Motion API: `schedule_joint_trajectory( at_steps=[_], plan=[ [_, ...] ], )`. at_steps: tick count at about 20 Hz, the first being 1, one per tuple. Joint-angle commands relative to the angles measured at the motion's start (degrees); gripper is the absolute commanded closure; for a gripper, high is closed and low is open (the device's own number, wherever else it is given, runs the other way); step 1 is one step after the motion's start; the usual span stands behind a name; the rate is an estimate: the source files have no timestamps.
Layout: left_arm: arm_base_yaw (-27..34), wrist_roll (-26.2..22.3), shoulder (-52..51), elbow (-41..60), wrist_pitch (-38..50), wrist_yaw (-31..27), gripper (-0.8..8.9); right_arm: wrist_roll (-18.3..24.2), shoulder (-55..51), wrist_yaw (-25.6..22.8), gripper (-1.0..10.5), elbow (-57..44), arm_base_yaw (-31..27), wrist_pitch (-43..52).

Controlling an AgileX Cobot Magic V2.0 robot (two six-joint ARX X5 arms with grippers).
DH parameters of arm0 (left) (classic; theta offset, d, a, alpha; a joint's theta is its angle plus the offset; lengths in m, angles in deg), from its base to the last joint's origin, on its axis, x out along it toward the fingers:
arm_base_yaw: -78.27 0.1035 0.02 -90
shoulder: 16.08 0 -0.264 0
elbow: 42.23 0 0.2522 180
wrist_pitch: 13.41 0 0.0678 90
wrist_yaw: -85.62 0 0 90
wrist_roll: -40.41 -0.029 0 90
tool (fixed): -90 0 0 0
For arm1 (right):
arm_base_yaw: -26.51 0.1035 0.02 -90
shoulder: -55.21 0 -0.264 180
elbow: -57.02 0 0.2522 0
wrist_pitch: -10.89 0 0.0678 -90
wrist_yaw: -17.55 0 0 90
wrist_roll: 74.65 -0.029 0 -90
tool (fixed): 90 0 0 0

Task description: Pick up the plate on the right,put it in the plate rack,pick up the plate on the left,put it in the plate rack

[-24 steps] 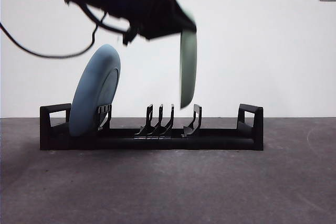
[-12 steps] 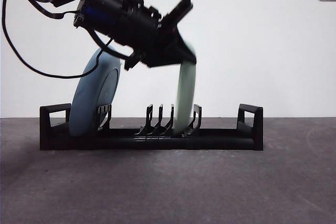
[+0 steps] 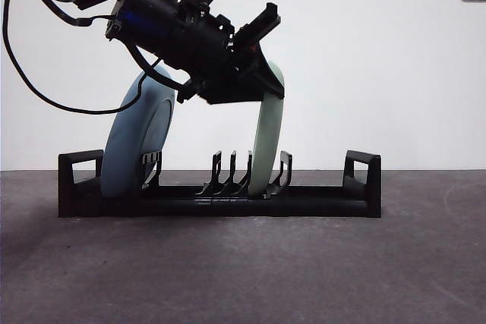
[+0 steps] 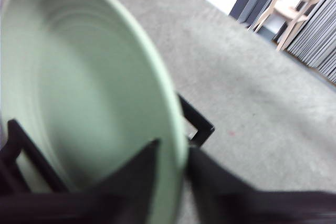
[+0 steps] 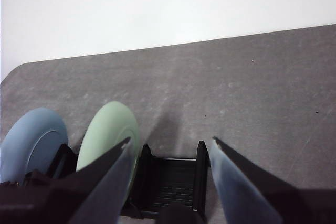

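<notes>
Seating the green plate (image 3: 267, 142) upright in the rack (image 3: 220, 199), my left end effector (image 4: 172, 167) opening around its rim. A sec ago it hung above; now it's slotted. Blue plate (image 3: 137, 134) racked; right end effector (image 5: 170, 148) open, idle.

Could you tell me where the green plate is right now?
In the front view, the green plate stands near the rack's middle, right of the blue plate, its rim between the left end effector's opening fingers.
</notes>
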Motion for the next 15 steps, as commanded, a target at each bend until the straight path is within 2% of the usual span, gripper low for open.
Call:
schedule_joint_trajectory(
  at_steps=[1, 5, 10, 12, 15],
  plan=[
    [-0.5, -0.9, 0.5, 0.1, -0.2, 0.4, 5.56, 0.3, 0.2, 0.0, 7.0, 0.0, 0.0, 0.3],
    [-0.6, -1.4, -1.3, 0.1, -1.7, 1.3, 5.52, 0.5, 0.3, 0.1, 7.0, 0.0, 0.0, -0.6],
    [-1.3, -8.7, -7.6, 0.1, -5.4, 0.7, 5.51, 2.6, 0.3, 0.5, 7.0, 0.0, 0.0, -3.9],
    [-1.6, -11.8, -11.1, 0.1, -8.0, -1.0, 5.54, 3.9, 0.3, 0.5, 7.1, 0.0, 0.0, -5.7],
    [-1.9, -17.2, -17.7, 0.1, -13.6, -7.2, 5.73, 5.9, 0.3, 0.5, 8.3, 0.0, 0.0, -9.0]
  ],
)
